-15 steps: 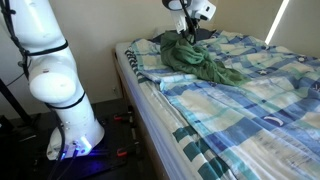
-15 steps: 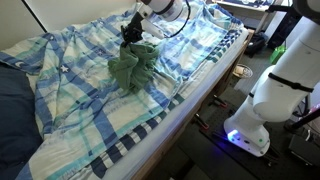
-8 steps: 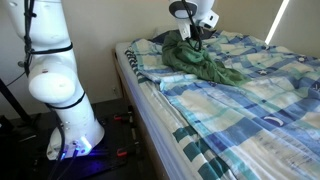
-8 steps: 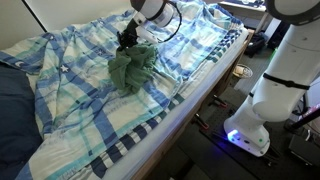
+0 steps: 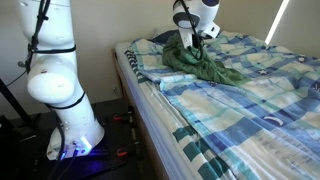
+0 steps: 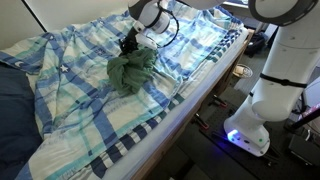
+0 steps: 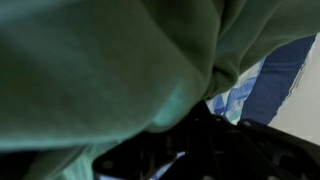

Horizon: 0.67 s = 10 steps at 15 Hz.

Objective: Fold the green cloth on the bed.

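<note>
our end effector (image 6: 128, 45) is sunk in the green cloth (image 6: 130, 72) beneath it; it is almost shut; a deep pinch might snag the bed (image 6: 80, 115) cover

I count one green cloth (image 5: 203, 63), a single heap. It shows in both exterior views and fills most of the wrist view (image 7: 100, 70). There is one bed (image 5: 250, 120) with one checked cover (image 6: 75, 85) spread over it. I can make out one dark pillow (image 6: 12, 105), only partly in view at the edge of an exterior view. On my end I have one arm (image 5: 55, 80), carrying one gripper (image 5: 190, 38).
</note>
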{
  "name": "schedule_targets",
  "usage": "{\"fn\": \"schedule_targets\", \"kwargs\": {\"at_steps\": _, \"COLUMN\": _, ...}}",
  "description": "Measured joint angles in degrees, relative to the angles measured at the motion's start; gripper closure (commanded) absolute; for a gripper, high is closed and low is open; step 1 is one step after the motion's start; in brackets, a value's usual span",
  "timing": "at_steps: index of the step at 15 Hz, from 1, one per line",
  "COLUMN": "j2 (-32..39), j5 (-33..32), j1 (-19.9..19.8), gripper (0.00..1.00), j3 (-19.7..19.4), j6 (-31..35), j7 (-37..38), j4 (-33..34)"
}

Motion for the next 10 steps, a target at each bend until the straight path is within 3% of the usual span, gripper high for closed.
{"fn": "schedule_targets", "kwargs": {"at_steps": 2, "j2": 0.37, "j5": 0.00, "j1": -0.31, "gripper": 0.67, "j3": 0.10, "j6": 0.00, "j7": 0.00, "j4": 0.33}}
{"fn": "schedule_targets", "kwargs": {"at_steps": 10, "j2": -4.22, "j5": 0.91, "j1": -1.32, "gripper": 0.06, "j3": 0.64, "j6": 0.04, "j7": -0.08, "j4": 0.26}}
